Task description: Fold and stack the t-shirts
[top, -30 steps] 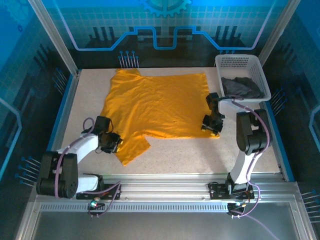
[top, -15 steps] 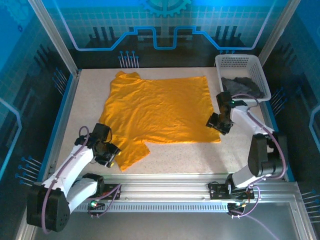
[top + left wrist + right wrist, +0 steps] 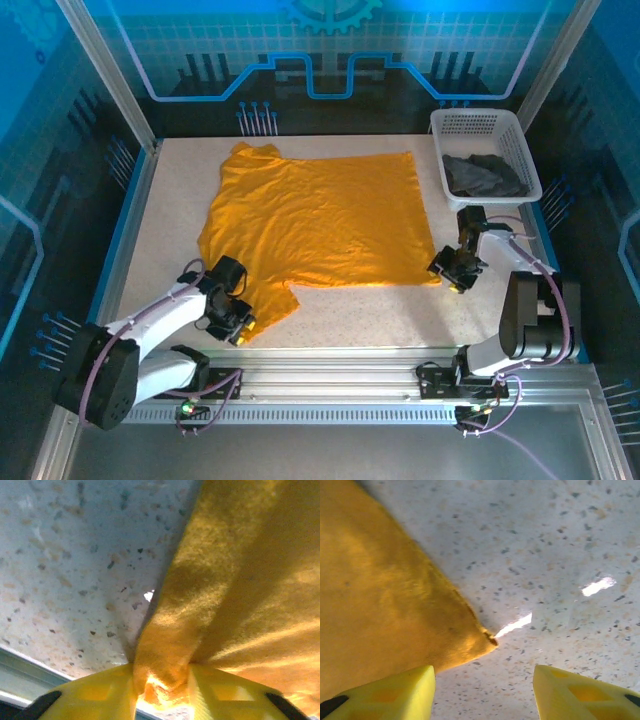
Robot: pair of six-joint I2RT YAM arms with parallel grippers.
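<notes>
Speckled pale table (image 3: 400, 315): a bright orange-yellow cloth t-shirt (image 3: 320, 220) is spread flat on it, long axis left to right. A white plastic lattice basket (image 3: 480, 122) is set far right, a dark charcoal grey t-shirt (image 3: 482, 175) heaped inside.

The left gripper (image 3: 236, 323) is clamped on the near-left sleeve; the bunched cloth between its fingers is seen from its wrist.

The right gripper (image 3: 484, 680) is held apart, empty. The hem corner lies just ahead between its fingers, which cannot be read from above.

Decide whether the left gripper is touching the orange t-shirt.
Touching. The left wrist view shows the orange t-shirt bunched and pinched between the fingers of the left gripper.
</notes>
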